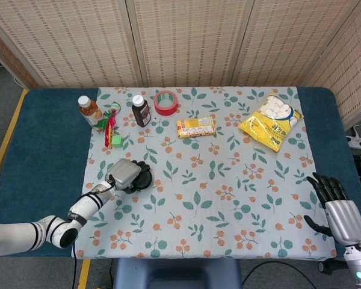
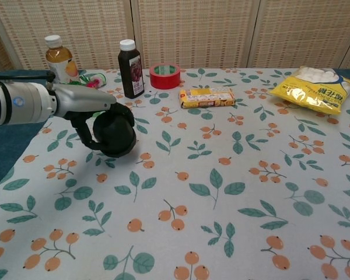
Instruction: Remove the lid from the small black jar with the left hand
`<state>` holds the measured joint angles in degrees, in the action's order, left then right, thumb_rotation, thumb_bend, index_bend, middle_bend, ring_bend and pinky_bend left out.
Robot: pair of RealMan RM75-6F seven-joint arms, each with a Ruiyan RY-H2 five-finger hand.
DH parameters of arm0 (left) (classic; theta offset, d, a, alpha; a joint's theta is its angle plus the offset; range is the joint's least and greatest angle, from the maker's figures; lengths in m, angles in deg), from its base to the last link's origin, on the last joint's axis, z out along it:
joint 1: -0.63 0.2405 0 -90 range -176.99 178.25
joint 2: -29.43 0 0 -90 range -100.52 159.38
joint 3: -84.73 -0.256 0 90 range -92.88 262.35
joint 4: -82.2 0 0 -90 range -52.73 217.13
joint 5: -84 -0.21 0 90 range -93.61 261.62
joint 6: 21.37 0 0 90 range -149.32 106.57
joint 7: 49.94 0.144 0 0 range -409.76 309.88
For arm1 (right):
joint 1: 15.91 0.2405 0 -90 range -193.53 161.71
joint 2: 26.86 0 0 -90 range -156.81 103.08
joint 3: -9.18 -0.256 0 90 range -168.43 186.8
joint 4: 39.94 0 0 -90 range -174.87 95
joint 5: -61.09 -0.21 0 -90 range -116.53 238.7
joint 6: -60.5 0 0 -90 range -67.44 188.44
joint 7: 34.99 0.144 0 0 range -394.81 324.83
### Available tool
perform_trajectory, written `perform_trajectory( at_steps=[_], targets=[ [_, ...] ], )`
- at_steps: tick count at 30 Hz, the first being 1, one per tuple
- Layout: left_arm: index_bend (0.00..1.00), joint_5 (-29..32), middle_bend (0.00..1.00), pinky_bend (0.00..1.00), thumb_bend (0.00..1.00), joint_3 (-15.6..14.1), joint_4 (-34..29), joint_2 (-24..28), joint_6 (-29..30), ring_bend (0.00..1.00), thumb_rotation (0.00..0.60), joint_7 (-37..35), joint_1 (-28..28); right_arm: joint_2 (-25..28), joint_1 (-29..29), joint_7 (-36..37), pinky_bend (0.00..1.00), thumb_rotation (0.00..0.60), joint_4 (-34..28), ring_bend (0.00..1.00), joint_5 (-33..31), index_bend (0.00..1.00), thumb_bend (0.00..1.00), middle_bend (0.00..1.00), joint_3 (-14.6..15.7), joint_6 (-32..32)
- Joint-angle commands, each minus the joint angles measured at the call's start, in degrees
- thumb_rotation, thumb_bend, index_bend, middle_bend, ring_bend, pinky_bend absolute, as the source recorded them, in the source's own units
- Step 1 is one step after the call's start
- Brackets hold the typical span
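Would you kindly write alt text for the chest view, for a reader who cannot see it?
The left hand grips a small black jar tilted above a floral tablecloth. Behind stand two bottles, red tape, a yellow box and a yellow snack bag.

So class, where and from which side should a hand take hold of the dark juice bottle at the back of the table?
Grip the dark bottle around its straight body, below the white cap, coming from the front. It stands upright, and the cloth before it is bare there. The red tape roll sits close on one side and the colourful toy on the other, so a sideways approach looks tighter.
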<state>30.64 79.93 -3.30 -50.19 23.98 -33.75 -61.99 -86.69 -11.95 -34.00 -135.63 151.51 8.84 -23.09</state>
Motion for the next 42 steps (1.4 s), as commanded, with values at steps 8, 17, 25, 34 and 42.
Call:
perform_trajectory(
  at_steps=[8, 17, 25, 34, 42],
  targets=[
    [0.73, 2.1, 0.78, 0.91, 0.82, 5.6, -10.7, 11.8, 10.6, 0.66, 0.6, 7.4, 1.7, -0.3, 0.5, 0.1, 0.0, 0.6, 0.4, 0.0, -0.4, 0.0, 0.15, 0.0, 0.0, 1.0],
    [0.73, 6.3, 0.78, 0.91, 0.82, 4.7, -11.5, 9.7, 4.4, 0.66, 0.6, 9.1, 2.2, -0.7, 1.0, -0.5, 0.0, 0.6, 0.1, 0.0, -0.3, 0.0, 0.15, 0.0, 0.1, 1.9],
    [0.73, -0.4, 0.78, 0.91, 0.82, 4.0, -4.8, 6.1, -3.1, 0.66, 0.6, 0.3, 5.9, 0.0, 0.5, 0.8, 0.0, 0.6, -0.1, 0.0, 0.1, 0.0, 0.15, 0.0, 0.1, 0.5],
    [0.74, -2.2, 0.79, 0.91, 0.82, 10.2, -21.4, 21.6, 4.5, 0.66, 0.6, 4.6, 5.3, 0.1, 0.4, 0.8, 0.0, 0.6, -0.3, 0.0, 0.6, 0.0, 0.15, 0.0, 0.4, 0.4],
    [0.74, 1.8, 0.79, 0.91, 0.81, 3.2, -8.9, 9.0, -6.0, 0.66, 0.6, 3.8, 6.5, -0.2, 0.3, -0.6, 0.0, 0.6, 0.1, 0.0, 0.3, 0.0, 0.15, 0.0, 0.4, 0.4]
  ],
)
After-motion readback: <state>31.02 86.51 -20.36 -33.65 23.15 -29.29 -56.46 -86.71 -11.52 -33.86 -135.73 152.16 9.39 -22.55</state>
